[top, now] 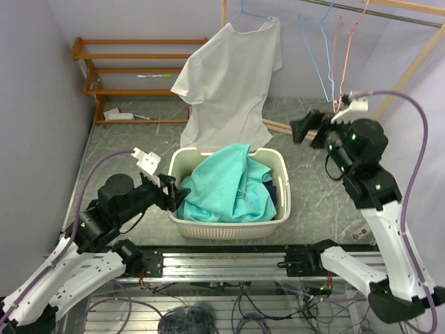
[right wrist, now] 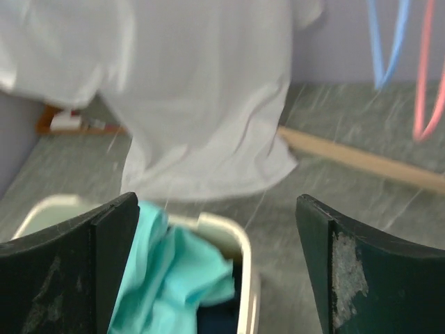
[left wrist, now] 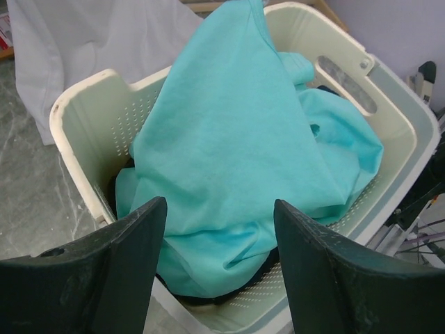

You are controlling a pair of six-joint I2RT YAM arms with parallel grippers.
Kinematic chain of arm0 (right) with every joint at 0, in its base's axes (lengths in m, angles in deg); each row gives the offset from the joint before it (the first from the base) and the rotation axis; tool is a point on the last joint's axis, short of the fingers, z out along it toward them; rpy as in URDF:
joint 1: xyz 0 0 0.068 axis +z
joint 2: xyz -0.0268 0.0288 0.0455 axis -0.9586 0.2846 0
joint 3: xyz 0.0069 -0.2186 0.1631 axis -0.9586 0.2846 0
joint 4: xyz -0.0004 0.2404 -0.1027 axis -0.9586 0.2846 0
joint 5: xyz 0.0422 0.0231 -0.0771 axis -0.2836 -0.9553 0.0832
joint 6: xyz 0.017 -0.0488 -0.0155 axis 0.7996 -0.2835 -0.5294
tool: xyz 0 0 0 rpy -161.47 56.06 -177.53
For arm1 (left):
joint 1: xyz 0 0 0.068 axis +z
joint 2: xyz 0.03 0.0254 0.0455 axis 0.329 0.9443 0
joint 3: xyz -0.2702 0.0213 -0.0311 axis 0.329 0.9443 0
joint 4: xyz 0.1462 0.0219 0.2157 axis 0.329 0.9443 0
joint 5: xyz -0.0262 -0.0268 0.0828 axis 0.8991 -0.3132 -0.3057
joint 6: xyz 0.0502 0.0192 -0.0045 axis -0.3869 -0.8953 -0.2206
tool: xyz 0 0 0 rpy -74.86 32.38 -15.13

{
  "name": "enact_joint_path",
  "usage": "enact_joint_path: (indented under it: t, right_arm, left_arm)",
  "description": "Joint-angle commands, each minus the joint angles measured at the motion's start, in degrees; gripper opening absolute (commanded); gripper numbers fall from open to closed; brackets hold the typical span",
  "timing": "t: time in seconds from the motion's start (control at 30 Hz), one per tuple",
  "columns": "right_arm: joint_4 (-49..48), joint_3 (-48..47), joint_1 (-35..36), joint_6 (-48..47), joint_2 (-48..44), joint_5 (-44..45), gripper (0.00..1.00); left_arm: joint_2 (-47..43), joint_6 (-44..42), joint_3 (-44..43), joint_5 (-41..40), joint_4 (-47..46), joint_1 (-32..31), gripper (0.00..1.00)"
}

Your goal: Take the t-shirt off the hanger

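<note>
While the t-shirt [top: 229,83] hangs on its hanger [top: 244,12] behind the basket [top: 182,158], my left gripper [top: 174,192] and right gripper [top: 304,129] both gape empty, so I judge this the approach: next, reach the right one to the hem and pinch.
</note>
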Motion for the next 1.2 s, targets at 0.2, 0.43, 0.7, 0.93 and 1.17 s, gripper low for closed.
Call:
enact_joint_path:
  t: [0.2, 0.43, 0.7, 0.93, 1.17]
  right_arm:
    - [12.3, 18.4, -0.1, 3.5, -17.1, -21.5, 0.44]
    - [15.3, 17.9, -0.1, 1.6, -19.9, -17.0, 0.28]
    - [15.9, 17.8, -0.1, 1.1, -21.4, -14.7, 0.32]
    - [15.8, 18.2, -0.1, 1.5, -22.3, -14.4, 0.34]
    - [15.8, 18.1, -0.1, 1.9, -20.9, -15.7, 0.36]
  left_arm:
    - [14.7, 2.3, -5.3, 1.7, -11.0, -0.3, 0.67]
    - [34.8, 7.7, -14.6, -0.7, -20.5, -0.3, 0.65]
    - [50.7, 9.5, -15.0, -1.3, -18.7, -6.3, 0.54]
    - [57.7, 10.0, -15.8, -12.1, -2.1, -17.5, 0.53]
    - [57.7, 12.5, -17.2, -20.2, 6.3, -20.9, 0.50]
